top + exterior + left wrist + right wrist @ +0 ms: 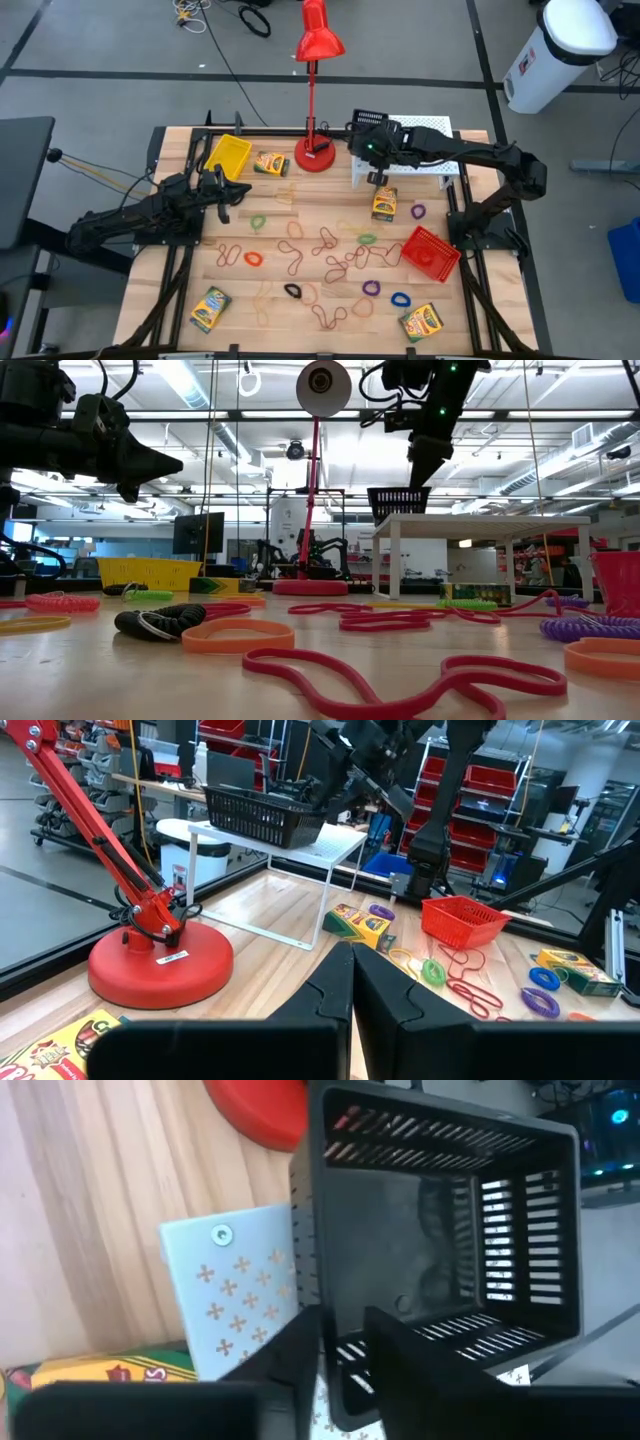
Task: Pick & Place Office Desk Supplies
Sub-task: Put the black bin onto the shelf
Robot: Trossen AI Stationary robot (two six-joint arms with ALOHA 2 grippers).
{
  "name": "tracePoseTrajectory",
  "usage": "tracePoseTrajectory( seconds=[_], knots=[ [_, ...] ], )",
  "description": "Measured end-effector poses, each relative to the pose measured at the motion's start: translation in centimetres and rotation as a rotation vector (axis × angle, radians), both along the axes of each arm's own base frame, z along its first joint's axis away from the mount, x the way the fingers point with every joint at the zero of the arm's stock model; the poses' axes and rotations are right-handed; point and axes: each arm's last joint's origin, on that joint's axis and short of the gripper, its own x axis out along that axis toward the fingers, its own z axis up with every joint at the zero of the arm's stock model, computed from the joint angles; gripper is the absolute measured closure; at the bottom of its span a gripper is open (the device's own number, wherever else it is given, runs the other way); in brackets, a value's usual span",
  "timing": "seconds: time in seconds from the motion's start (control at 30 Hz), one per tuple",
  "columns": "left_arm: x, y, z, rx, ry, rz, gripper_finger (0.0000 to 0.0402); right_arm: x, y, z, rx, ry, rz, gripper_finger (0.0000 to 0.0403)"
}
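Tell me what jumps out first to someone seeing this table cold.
The tall red desk lamp stands at the table's far edge, towering over everything. Right of it, the right end effector hangs over the black mesh bin sitting on a small white perforated stand. Thin coloured rubber-band loops litter the wooden table, among yellow-and-green crayon boxes.
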Motion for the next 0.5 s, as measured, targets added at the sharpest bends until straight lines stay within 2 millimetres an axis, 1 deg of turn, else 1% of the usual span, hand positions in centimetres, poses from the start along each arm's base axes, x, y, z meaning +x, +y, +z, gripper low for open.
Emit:
tracePoseTrajectory(
  seconds=[0.07, 0.13, 0.17, 0.27, 0.33, 0.5],
  knots=[
    [0.0, 0.0, 0.0, 0.000, 0.000, 0.000, 0.0394, 0.0, 0.0, 0.0, -0.005, 0.009, 0.015, 0.0371],
    [0.0, 0.0, 0.0, 0.000, 0.000, 0.000, 0.0394, 0.0, 0.0, 0.0, -0.013, 0.020, 0.030, 0.0390],
    [0.0, 0.0, 0.0, 0.000, 0.000, 0.000, 0.0394, 0.0, 0.0, 0.1, -0.015, 0.022, 0.036, 0.0391],
    [0.0, 0.0, 0.0, 0.000, 0.000, 0.000, 0.0394, -0.2, 0.1, 0.2, -0.003, 0.029, 0.063, 0.0370],
    [0.0, 0.0, 0.0, 0.000, 0.000, 0.000, 0.0394, -0.4, 0.2, 0.3, 0.004, 0.043, 0.086, 0.0364],
    [0.0, 0.0, 0.0, 0.000, 0.000, 0.000, 0.0394, -1.3, 0.5, 0.8, -0.002, 0.086, 0.140, 0.0392]
  ],
)
